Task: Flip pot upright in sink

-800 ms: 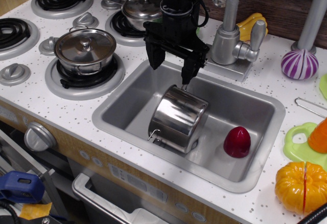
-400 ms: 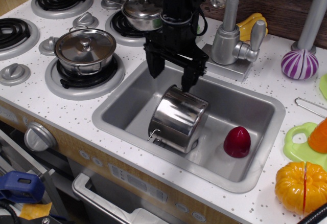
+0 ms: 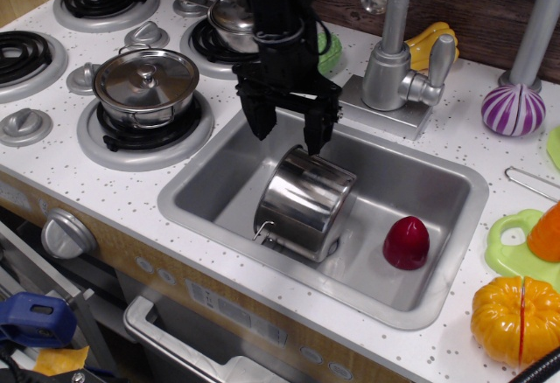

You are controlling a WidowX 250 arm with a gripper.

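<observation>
The shiny lidless steel pot (image 3: 304,201) lies tilted on its side in the grey sink (image 3: 437,182), its base end toward the right and a wire loop handle at its front left. My black gripper (image 3: 287,134) hangs open just above the pot's back upper edge, inside the sink's back left part. Its finger at the right of the picture is close to the pot's top edge; I cannot tell whether it touches. The gripper holds nothing.
A red toy (image 3: 406,242) stands in the sink to the pot's right. A faucet (image 3: 398,59) rises behind the sink. A lidded steel pot (image 3: 146,84) sits on the front burner at left, another (image 3: 234,14) behind the arm. Toy vegetables (image 3: 514,315) lie at right.
My gripper has moved left and a little toward the front, staying open above the pot's back edge. The pot and the red toy have not moved.
</observation>
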